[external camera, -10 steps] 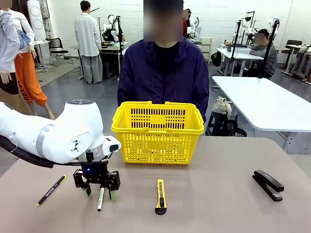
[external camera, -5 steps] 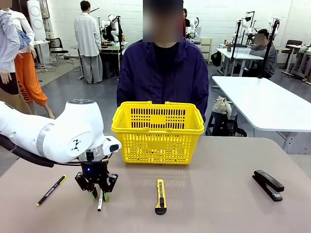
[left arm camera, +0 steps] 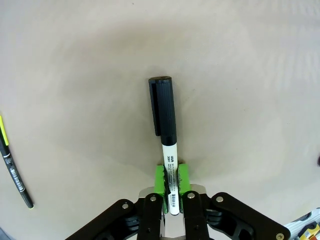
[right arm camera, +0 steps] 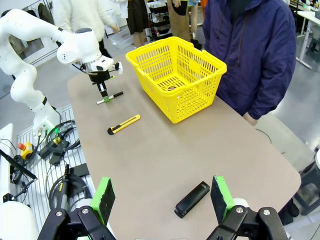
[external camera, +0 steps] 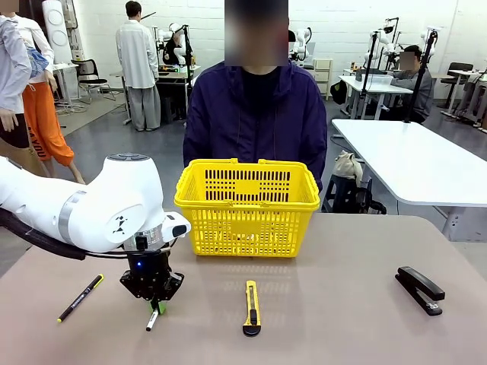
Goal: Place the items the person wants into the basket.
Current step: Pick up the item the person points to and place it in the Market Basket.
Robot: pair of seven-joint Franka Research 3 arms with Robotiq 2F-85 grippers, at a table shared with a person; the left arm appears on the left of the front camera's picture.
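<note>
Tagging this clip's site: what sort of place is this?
Probably a robotics lab: a white robot arm at the table, a person in a white coat behind, cables and an e-stop beside the table.

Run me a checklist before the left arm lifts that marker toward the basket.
1. Left hand shut on the marker: ok, it pinches the white barrel.
2. Marker clear of the table: cannot tell.
3. Basket upright, top open: ok.
4. Utility knife out of the path: ok, it lies off to one side.
5. Right hand open and far off: ok.
</note>
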